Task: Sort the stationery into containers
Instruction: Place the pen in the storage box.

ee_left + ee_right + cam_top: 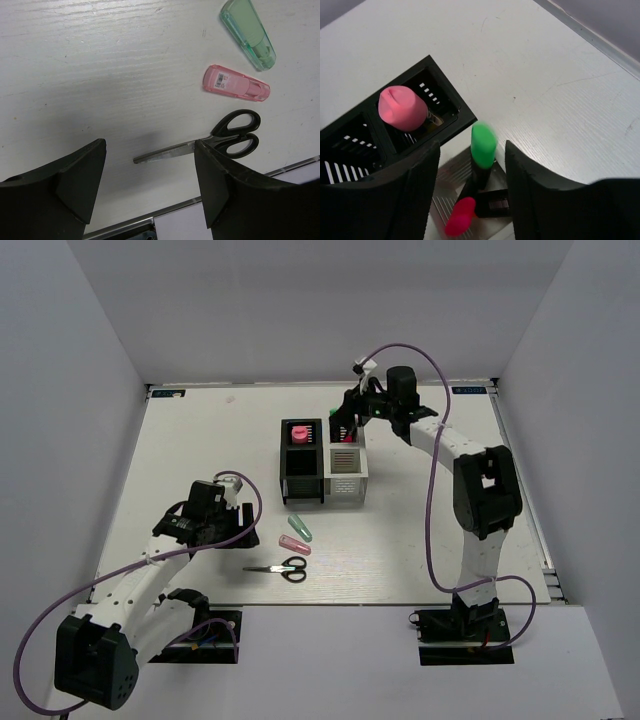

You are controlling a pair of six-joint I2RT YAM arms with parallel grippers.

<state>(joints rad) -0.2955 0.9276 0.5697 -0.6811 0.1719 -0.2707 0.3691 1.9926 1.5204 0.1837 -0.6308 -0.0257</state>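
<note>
Barcode (220,80) on pink capsule (236,83) (left wrist view) seems lost overhead

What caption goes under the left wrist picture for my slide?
Open left gripper frames the scissors; pink capsule and green capsule lie beyond.

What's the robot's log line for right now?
left gripper: open, near scissors | right gripper: open around green-capped highlighter, over containers | capsules: not yet sorted

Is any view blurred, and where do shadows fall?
Right wrist view: the green-capped highlighter is smeared, the pink-capped one too. Left wrist view: sharp, a soft shadow on the table by the scissors. Top view: evenly lit, no glare.
</note>
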